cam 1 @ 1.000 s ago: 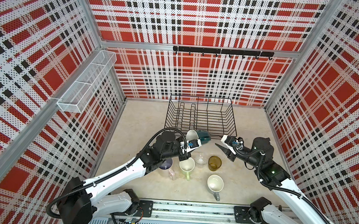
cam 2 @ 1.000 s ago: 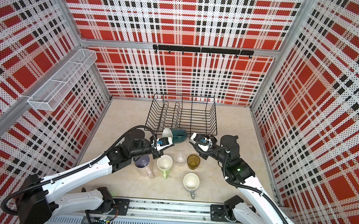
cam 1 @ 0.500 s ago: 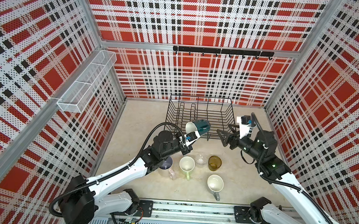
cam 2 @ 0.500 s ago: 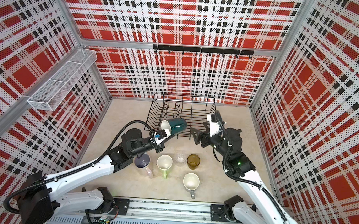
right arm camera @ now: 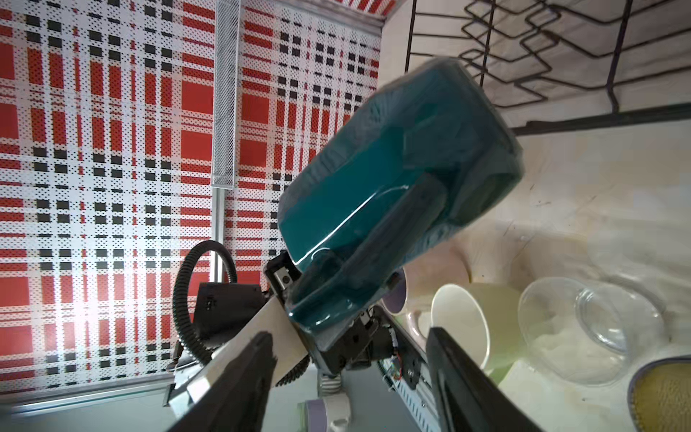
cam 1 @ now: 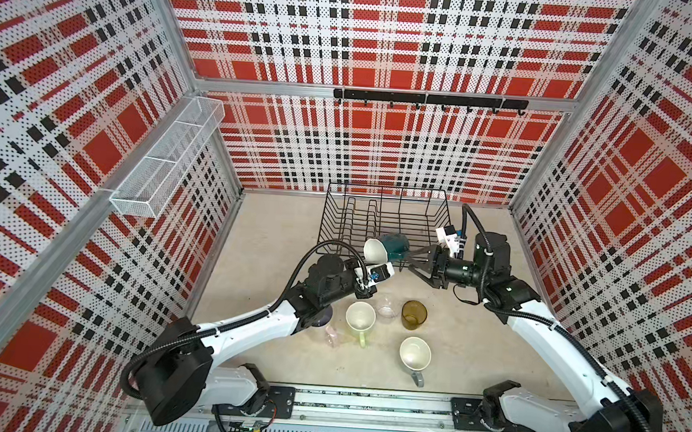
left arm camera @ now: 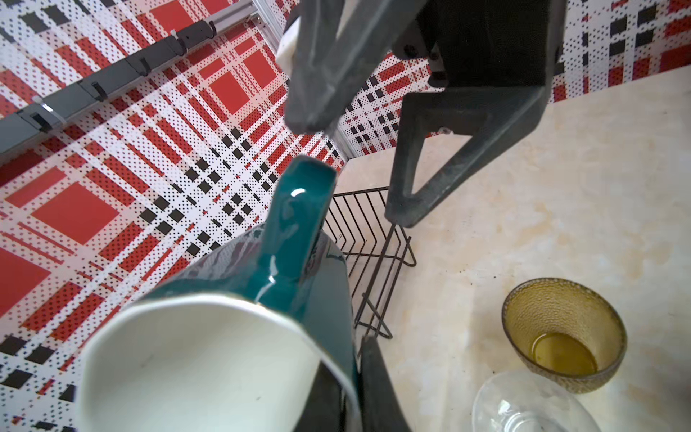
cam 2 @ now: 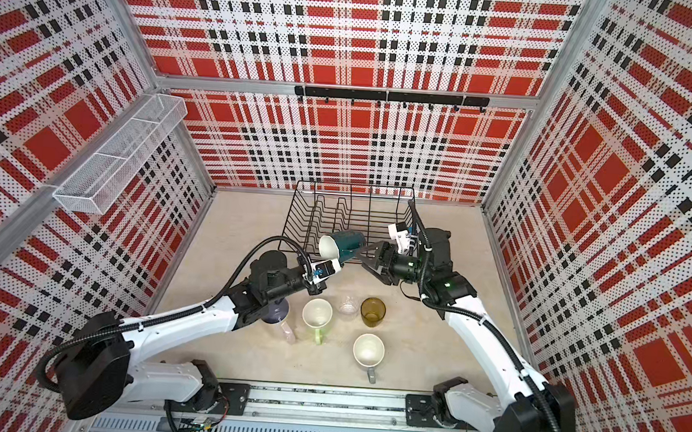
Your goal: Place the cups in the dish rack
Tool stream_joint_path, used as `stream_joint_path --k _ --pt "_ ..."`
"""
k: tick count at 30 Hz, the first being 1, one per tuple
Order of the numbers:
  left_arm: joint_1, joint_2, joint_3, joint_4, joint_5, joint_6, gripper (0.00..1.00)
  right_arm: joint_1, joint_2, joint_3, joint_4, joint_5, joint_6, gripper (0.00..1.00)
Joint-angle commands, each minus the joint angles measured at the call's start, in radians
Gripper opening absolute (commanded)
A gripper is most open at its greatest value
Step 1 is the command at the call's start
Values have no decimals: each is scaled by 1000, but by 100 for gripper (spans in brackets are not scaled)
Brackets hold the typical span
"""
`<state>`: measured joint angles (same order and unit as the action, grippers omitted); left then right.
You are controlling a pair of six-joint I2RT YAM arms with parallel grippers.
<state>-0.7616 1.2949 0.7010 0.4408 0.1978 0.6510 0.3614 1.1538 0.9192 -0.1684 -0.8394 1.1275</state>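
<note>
1. The table (cam 1: 277,220) carries everything. Five cups stand together near its front, well apart from the rack
2. The dish rack (cam 1: 386,187) sits at the back of the table with no cup in it yet, so loading looks barely begun
3. The left end effector (cam 1: 376,261) pinches the rim wall of the dark teal mug (cam 1: 388,247) and holds it in the air, tipped on its side over the rack's near edge
4. The right end effector (cam 1: 411,260) is spread, facing the mug's handle end, with no contact that I can see
5. The step in hand is probably a handover of this first mug. The next move calls for the right fingers to close on the handle or body before the left lets go
6. Left to load are the grey mug (cam 1: 414,354), light green mug (cam 1: 360,315), amber tumbler (cam 1: 413,314), clear glass (cam 1: 386,307) and pale pink mug (cam 1: 332,335), the last half hidden under the left arm
</note>
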Motion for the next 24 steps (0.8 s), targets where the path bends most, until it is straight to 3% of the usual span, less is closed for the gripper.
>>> stream_joint_path --k 1,10,13,20,24 --pt "-11 7 22 161 -15 123 0 -4 10 13 8 -75 96 65" --pt "-31 7 -13 171 -80 302 0 -6 39 -62 134 -72 263 61" --pt "-35 7 -20 190 -95 334 0 -5 55 -83 175 -59 323 48" --pt "-49 12 -26 214 -105 374 0 -5 80 -88 218 -56 373 40" --pt "-62 22 -37 243 -115 371 0 -6 87 -119 332 -39 464 27"
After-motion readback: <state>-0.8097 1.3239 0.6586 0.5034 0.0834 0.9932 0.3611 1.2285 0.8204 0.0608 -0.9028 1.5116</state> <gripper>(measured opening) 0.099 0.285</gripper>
